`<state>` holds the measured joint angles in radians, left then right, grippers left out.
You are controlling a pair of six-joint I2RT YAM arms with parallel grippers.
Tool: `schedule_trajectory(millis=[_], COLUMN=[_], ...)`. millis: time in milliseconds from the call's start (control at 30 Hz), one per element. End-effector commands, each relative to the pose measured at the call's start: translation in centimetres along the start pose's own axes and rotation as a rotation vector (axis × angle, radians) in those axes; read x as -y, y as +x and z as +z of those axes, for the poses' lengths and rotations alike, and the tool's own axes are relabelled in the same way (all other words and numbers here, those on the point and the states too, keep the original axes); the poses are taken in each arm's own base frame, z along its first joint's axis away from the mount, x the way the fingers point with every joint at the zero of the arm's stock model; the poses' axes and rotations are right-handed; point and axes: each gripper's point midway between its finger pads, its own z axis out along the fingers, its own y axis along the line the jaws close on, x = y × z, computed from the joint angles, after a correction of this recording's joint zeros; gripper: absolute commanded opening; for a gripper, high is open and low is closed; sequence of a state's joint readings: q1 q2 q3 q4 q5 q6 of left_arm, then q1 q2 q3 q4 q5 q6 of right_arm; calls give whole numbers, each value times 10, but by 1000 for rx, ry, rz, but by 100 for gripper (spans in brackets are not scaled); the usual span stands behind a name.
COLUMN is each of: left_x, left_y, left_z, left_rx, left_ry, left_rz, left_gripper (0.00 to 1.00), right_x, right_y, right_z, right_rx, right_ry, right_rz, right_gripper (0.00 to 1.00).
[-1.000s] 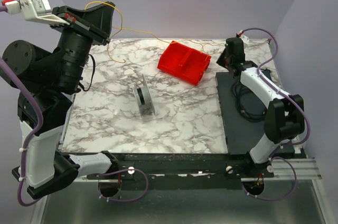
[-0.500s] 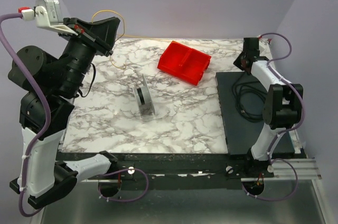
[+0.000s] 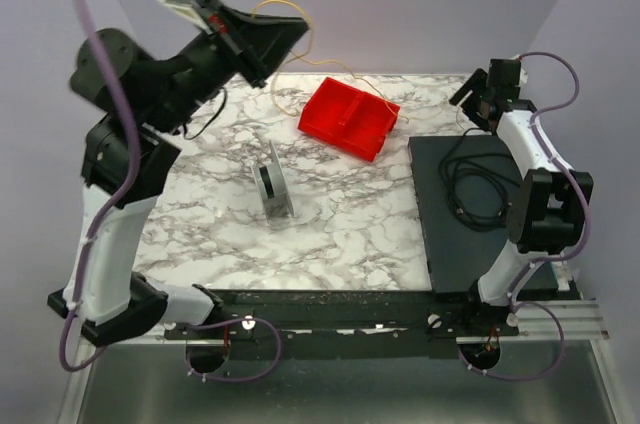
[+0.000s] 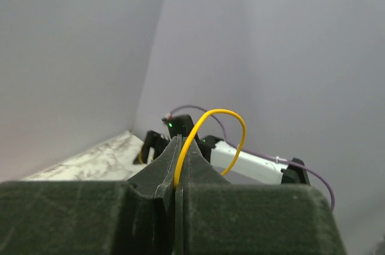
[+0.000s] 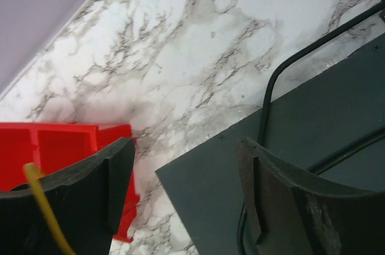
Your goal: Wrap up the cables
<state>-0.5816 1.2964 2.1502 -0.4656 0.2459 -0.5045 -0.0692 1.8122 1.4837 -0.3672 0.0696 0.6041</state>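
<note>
While the left claw pinches the hair-thin yellow-orange wire cable high above the white marble bench, the right claw gapes empty; slack wire drapes over the red plastic bin, none seemingly wound yet.

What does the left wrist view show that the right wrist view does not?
Only the left wrist: the left end effector shut on the yellow cable, which loops above it, with the right arm beyond. Only the right wrist: the red bin, dark mat and black cord. Both: the open right end effector, yellow cable and marble table.
</note>
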Motion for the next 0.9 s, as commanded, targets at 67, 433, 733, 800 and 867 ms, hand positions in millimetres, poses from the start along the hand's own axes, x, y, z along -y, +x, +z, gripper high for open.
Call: schedule_trajectory(millis=[67,433,733,800,867], left_x=[10,20,21,15,12], left_y=[96,121,133,160,184], left_z=[60,50,13,21,28], left_rx=[-274,-351,-442,-485,-525], left_ry=[182,211,221,237,266], left_rz=[-124,-114,-90,-134,-170], left_gripper=[0,0,0,0,0], right_x=[-13,24,4,-7,-24], right_y=[-13,-23,-34,-33,-27], right_z=[-40,16,27,11,-13], right_rx=[28,-11,-23,-13,-4], right_ry=[-55,100,-12,-59,-159], right_rz=[-24,76,127,103,81], right_gripper=[79,84,84,84,84])
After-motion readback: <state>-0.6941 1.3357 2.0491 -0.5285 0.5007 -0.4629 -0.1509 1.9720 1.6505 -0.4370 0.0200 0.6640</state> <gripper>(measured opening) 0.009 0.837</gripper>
